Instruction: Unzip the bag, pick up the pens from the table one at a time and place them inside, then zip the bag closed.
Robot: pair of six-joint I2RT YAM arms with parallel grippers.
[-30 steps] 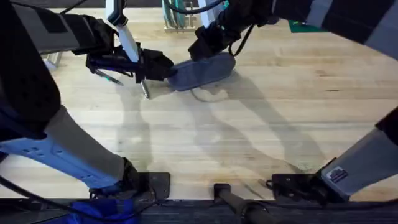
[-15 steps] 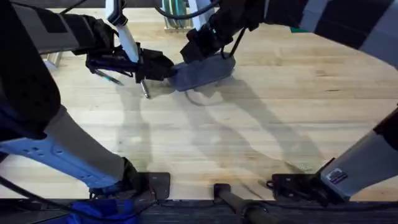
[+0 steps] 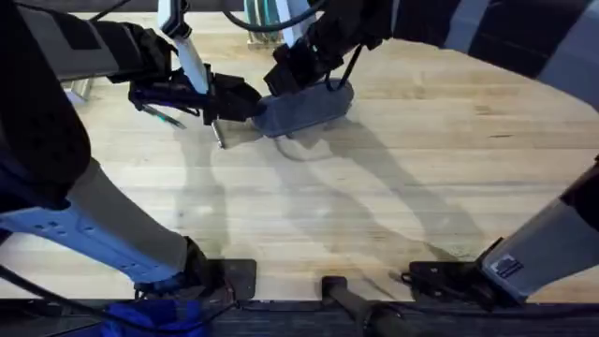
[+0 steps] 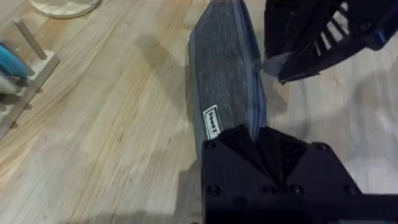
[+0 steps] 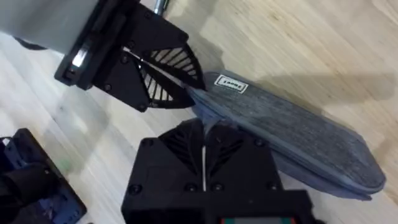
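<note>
The blue-grey bag [image 3: 304, 109] is held up above the table [image 3: 393, 187] at the back centre. My left gripper [image 3: 247, 101] is shut on the bag's left end, near its white label [image 4: 212, 121]. My right gripper [image 3: 285, 80] reaches down onto the bag's top close to that end, shut on the zipper's pull tab [image 4: 273, 64]. In the right wrist view the bag [image 5: 298, 134] runs away from my closed fingers [image 5: 214, 143], with the left gripper [image 5: 183, 87] just beyond. A silvery pen [image 3: 220, 137] lies partly under the left gripper. A thin dark pen [image 3: 161, 116] sticks out beneath the left arm.
A wooden rack [image 3: 264, 36] holding teal things stands at the back, behind the bag. The left wrist view shows a pegged wooden stand [image 4: 28, 68] and a round wooden disc [image 4: 62, 6] beside the bag. The arms' bases sit at the near edge.
My right gripper has slid left along the top of the bag, toward the end my left gripper holds. The left gripper and bag have hardly moved.
</note>
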